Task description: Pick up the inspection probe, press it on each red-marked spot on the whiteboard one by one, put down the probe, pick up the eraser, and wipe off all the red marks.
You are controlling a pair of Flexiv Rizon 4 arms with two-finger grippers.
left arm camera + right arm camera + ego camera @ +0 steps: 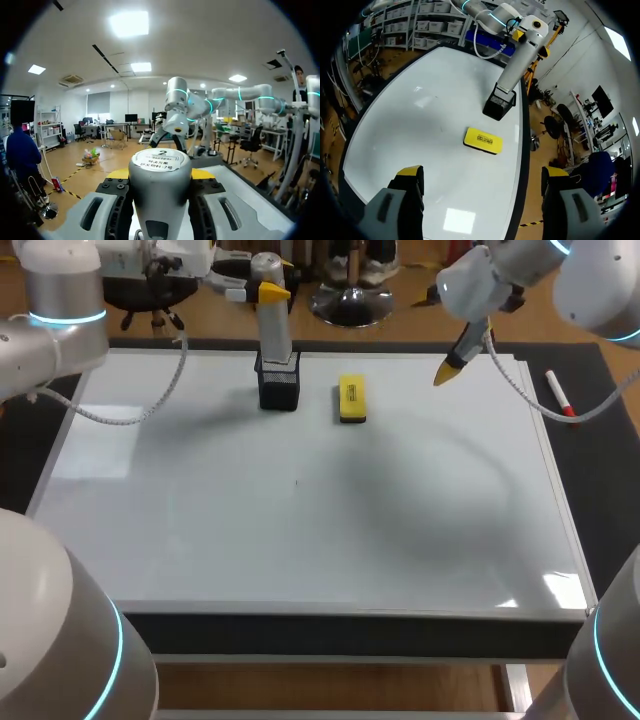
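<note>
Inspection probe (275, 340) stands upright in the black holder (279, 388), clasped at its top by left hand (160, 174); right hand (482, 172) wide.

A wood-toned floor (400, 325) is seen along the upper edge of the head view, with a round chrome chair base (350, 305) at upper centre. A dark mat (610, 470) is laid along the right edge. In the left wrist view, ceiling panels (129, 23) are lit above white walls (60, 105) and desks (131, 122) (small, far off). Shelving (427, 15) stocked with bins is shown in the right wrist view.
</note>
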